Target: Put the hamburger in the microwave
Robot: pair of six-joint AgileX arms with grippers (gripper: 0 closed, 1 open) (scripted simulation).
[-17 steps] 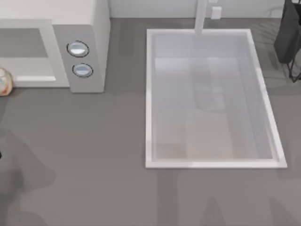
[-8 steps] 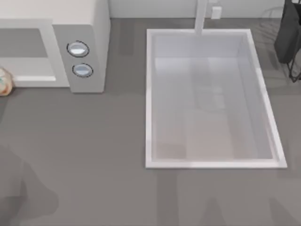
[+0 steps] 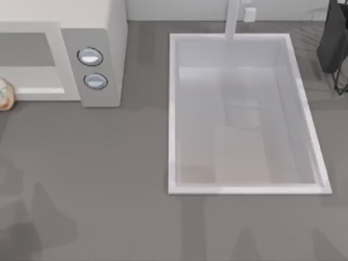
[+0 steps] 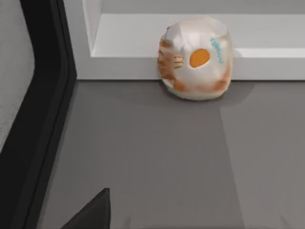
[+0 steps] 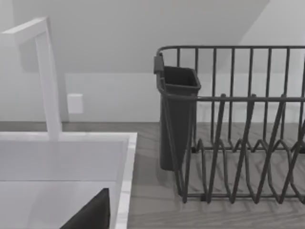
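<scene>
Burger (image 4: pixel 194 58) on counter (image 3: pixel 109 174), touching microwave (image 3: pixel 103 32) front edge at far left, outside cavity. Sink (image 3: pixel 174 109) right of microwave. Rack (image 5: pixel 238 124) beside sink. Grippers' fingers: can't tell.

Your counter (image 3: pixel 109 179) shadows at the top view's lower left have drifted rightward (arm itself unseen there), dark sliver at the left edge gone.

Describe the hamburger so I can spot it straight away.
Start at the big white microwave at the table's far left. On the grey counter against its open front lies the hamburger, also at the top view's left edge. It is the one small rounded pale lump with orange markings.
</scene>
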